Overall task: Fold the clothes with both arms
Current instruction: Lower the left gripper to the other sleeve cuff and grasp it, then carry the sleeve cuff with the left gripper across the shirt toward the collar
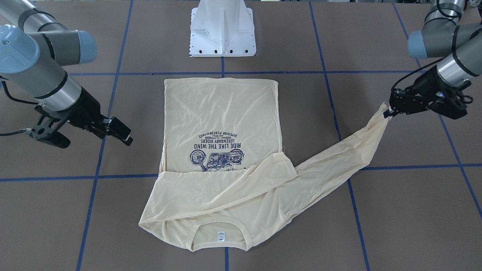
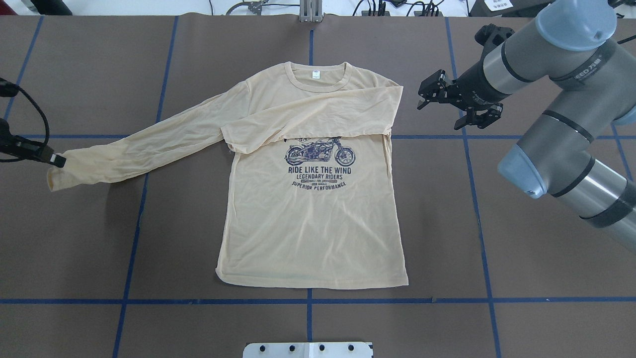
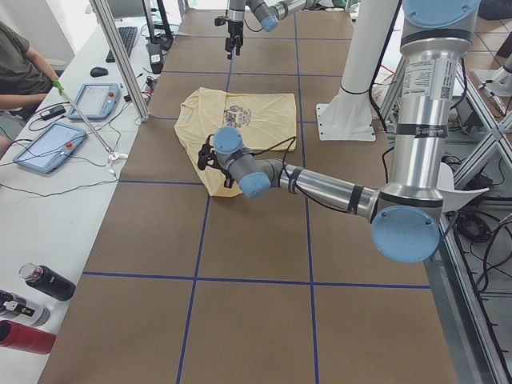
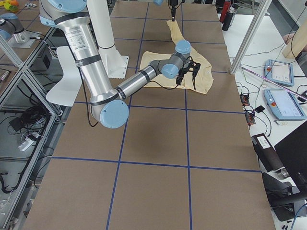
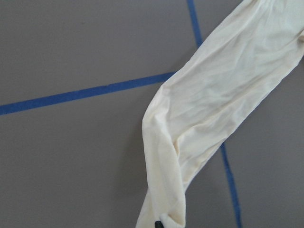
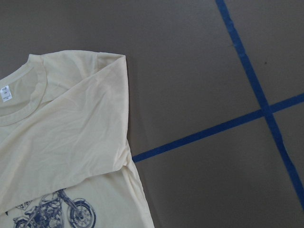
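Note:
The cream-yellow shirt (image 2: pixel 313 223) lies flat, print up, collar (image 2: pixel 318 79) toward the far edge. One sleeve is folded across the chest (image 2: pixel 323 112). The other sleeve (image 2: pixel 139 144) stretches out to the overhead view's left. My left gripper (image 2: pixel 55 160) is shut on that sleeve's cuff and holds it well above the table; it also shows in the front view (image 1: pixel 389 112). My right gripper (image 2: pixel 431 92) is open and empty, hovering just off the shirt's folded shoulder; in the front view (image 1: pixel 122 133) it is at the left. The left wrist view shows the hanging sleeve (image 5: pixel 199 123).
The brown table is marked with blue tape lines (image 2: pixel 308 301). The white pedestal base (image 1: pixel 223 30) stands at the robot's edge behind the shirt's hem. A side table with tablets (image 3: pixel 60 140), bottles (image 3: pixel 40 284) and a metal post (image 3: pixel 120 64) lies beyond the far edge.

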Robot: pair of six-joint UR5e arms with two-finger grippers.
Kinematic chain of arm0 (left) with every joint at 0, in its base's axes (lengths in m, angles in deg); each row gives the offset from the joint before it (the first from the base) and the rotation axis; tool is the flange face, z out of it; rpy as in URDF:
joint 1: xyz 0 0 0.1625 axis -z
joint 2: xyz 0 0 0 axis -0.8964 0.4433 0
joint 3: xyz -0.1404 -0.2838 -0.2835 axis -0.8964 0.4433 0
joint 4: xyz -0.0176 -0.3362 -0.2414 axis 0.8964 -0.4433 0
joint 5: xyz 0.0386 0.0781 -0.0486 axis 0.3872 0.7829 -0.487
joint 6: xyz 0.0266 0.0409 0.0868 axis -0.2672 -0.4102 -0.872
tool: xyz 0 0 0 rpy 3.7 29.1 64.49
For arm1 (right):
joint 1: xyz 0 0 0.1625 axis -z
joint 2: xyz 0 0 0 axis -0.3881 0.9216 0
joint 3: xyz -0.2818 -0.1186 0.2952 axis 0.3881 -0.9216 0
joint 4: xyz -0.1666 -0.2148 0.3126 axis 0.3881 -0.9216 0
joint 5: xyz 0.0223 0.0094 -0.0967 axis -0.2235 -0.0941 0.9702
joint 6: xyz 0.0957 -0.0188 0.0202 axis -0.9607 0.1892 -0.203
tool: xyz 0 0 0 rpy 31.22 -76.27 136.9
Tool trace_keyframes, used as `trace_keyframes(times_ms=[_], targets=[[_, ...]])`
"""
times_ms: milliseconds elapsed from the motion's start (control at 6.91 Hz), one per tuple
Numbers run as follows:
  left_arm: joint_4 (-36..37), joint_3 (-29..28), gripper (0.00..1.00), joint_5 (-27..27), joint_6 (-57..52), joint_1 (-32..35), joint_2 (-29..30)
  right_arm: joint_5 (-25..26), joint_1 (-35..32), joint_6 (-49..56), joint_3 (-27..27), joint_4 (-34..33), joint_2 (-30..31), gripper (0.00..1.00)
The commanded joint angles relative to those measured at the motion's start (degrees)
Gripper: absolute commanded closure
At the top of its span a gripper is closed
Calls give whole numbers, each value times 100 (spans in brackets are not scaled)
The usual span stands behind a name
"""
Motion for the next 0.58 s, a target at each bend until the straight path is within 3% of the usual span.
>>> trace_keyframes(times_ms=[0,145,434], targets=[[688,-83,100,70,1484,-351,1507,-58,-218,686,22,16,424,2],[962,-311,100,462,1847,-528,2159,-41,-254,767,13,24,478,2],[886,-951,100,509,2481,-635,3171,-40,-377,768,5,16,531,2]])
